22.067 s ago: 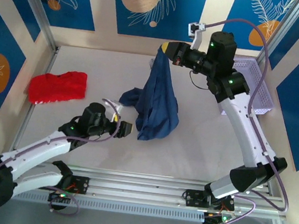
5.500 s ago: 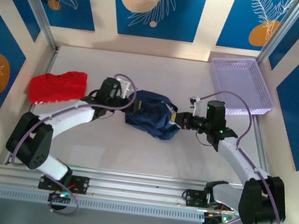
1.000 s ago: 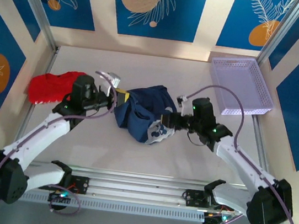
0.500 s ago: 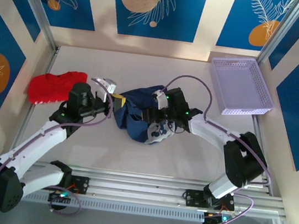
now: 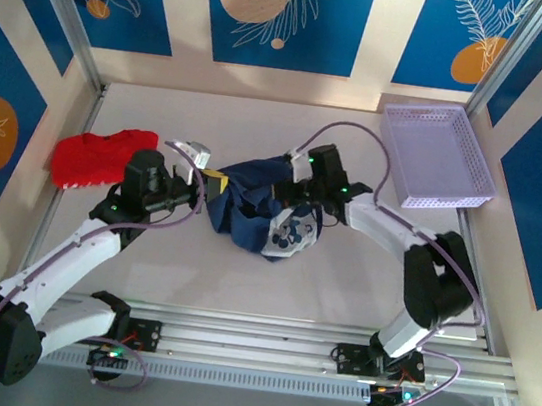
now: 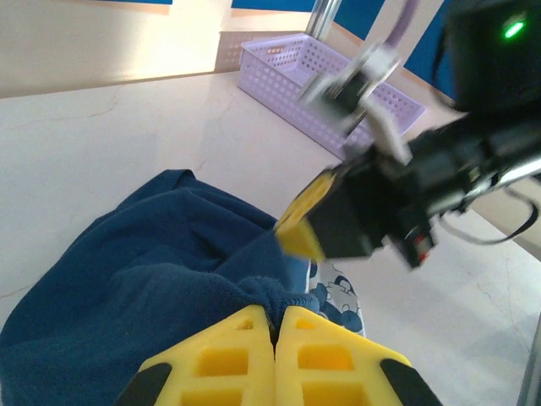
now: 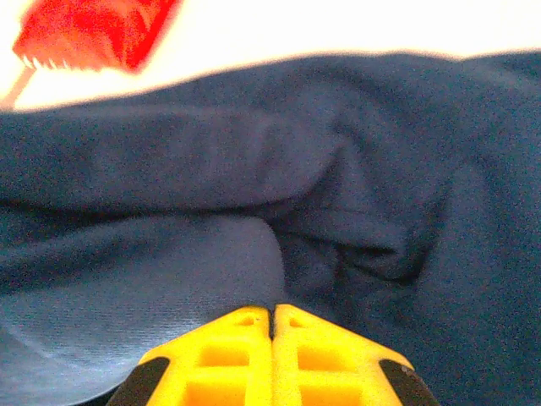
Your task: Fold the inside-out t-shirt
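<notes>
As both arms meet over the middle of the table (image 5: 341, 279), the left gripper (image 5: 215, 183) has its yellow jaws pressed flat together on a bunched fold at the left edge of the inside-out t-shirt (image 5: 243, 209). From the left wrist, the left gripper (image 6: 275, 315) shows no gap between its fingers, and the navy cloth of the shirt (image 6: 152, 288) rises in a ridge straight to their tips.

The right gripper (image 5: 277, 192) comes in from the opposite side and bears on the top of the heap, near its middle. Its own camera shows the right gripper (image 7: 272, 311) with jaws closed tight against the dark fabric (image 7: 338, 169); whether any cloth is caught between them cannot be told. The left wrist view catches that gripper (image 6: 300, 230) with a yellow finger down at the cloth, just beyond the ridge.

The shirt lies crumpled in a loose mound between the two grippers, not spread or folded. A white printed patch (image 5: 292, 231) shows at its near right side, and again past the left fingers (image 6: 334, 298).

A bright red garment (image 5: 106, 158) sits bunched by the table's left edge, behind the left arm and apart from the shirt; it appears too at the top of the right wrist view (image 7: 93, 30). A lilac mesh basket (image 5: 450, 201) stands in the far right corner, well clear of the cloth (image 6: 321, 80).
</notes>
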Robot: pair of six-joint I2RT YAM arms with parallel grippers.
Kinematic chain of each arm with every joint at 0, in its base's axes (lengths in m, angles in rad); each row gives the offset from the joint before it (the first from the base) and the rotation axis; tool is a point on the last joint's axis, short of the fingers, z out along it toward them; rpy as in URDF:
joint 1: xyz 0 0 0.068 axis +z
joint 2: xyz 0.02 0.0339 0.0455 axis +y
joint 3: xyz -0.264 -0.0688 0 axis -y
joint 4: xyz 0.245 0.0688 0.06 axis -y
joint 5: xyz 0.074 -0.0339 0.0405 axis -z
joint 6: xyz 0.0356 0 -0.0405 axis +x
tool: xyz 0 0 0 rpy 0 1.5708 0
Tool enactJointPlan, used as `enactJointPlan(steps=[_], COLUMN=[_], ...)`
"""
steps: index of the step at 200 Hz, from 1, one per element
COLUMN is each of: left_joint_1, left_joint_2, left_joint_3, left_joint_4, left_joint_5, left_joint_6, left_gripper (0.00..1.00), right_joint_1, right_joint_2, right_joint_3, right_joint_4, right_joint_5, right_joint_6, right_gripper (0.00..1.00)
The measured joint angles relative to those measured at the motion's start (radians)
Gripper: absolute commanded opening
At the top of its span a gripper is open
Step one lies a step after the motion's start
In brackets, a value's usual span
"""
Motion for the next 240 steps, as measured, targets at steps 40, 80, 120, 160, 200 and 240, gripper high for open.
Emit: enactJointPlan(steps=[40,80,120,160,200,240], left_joint_1=[-0.01,-0.142,-0.282,-0.279,-0.204,-0.186], left_joint_2=[0.004,0.088,0.156,0.18,0.208,0.273], left_joint_3=[0.037,0.251,0.444,0.466,0.332,0.098], left_joint_4=[-0.021,-0.077,-0.094,-0.108,-0.124,-0.162], left_joint_5=[0.016,0.037,0.061,-0.071,-0.257,-0.362], left_joint_6=[-0.026,-0.031,-0.049,-0.117,-0.219,-0.27], left_gripper=[0.0,0.0,0.0,0.0,0.0,0.0], right_joint_1=[-0.122,-0.171,-0.217,-0.225,-0.18,-0.079], right_joint_2=[-0.261,-0.421,-0.414,-0.221,0.201,0.307], right_joint_3=[0.039,0.198,0.436,0.631,0.839,0.663], right_joint_4=[-0.071,-0.169,-0.261,-0.281,-0.391,-0.489], right_joint_5=[-0.002,0.038,0.103,0.099,0.033,0.068], right_joint_6=[-0.01,-0.039,-0.08,-0.088,-0.074,-0.076], right_gripper=[0.0,0.0,0.0,0.05,0.35,0.46])
